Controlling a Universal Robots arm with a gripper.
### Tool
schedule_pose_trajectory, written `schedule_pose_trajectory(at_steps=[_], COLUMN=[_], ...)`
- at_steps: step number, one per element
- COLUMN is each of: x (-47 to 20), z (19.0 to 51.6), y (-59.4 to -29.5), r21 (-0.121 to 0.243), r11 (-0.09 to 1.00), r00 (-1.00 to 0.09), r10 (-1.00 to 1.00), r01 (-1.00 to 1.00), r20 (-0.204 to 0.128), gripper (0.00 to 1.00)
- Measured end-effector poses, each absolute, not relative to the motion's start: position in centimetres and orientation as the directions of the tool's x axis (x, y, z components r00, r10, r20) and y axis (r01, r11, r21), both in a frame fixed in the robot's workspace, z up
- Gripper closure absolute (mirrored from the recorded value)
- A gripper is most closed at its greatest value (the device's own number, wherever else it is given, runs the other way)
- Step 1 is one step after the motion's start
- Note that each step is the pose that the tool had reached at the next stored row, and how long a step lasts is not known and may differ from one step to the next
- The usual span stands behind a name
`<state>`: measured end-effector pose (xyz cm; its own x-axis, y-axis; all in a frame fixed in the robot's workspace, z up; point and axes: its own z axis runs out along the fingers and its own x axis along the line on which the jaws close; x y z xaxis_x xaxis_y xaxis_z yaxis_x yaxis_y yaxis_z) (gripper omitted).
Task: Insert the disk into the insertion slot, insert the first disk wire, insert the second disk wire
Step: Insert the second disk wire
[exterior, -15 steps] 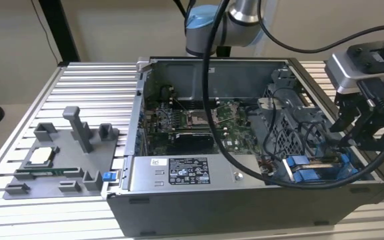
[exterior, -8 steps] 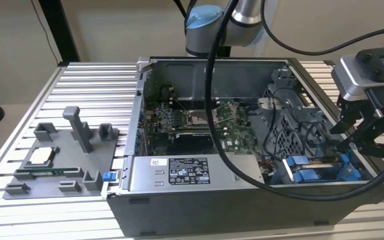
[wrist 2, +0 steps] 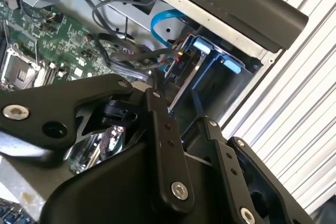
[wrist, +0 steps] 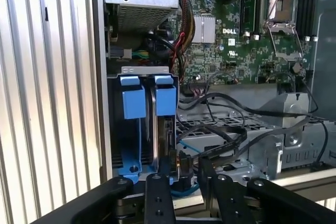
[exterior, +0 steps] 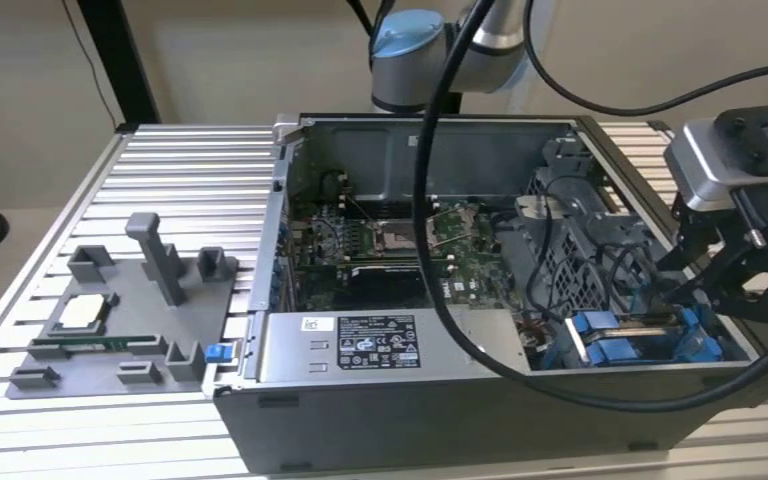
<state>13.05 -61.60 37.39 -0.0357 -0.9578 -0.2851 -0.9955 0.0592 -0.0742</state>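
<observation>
**Gripper at the drive bay with the disk seated**

Ribbed aluminium table (exterior: 171, 160) carries an open grey computer case (exterior: 464, 410), with a grey fixture tray (exterior: 131, 330) lying beside it toward the exterior view's left. Inside the case sit a green motherboard (exterior: 398, 240) and a grey metal box with a black-and-white sticker (exterior: 371, 345).

At the case's corner toward the exterior view's right lies the insertion slot (exterior: 644, 345), a grey bay with blue plastic clips. In the first wrist view the disk (wrist: 167, 135) stands on edge in the slot (wrist: 126, 74), its blue carrier tabs (wrist: 165, 100) side by side at the bay's mouth. Black cables (wrist: 220, 124) trail across the perforated cage next to it.

The gripper (exterior: 744, 290) hangs just over the slot's end. In the first wrist view its black fingers (wrist: 160, 198) sit close to a dark connector (wrist: 184, 169) at the disk's near end, but whether they pinch it or stand apart I cannot tell.
</observation>
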Motion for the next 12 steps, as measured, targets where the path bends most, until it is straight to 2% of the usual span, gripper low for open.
schedule_pose_trajectory(at_steps=[12], x=[13.18], z=[36.73], y=[-61.63], r21=[-0.069], r11=[0.063], r00=[-0.036], r10=[-0.943], r01=[-0.996], r20=[-0.331], gripper=[0.0])
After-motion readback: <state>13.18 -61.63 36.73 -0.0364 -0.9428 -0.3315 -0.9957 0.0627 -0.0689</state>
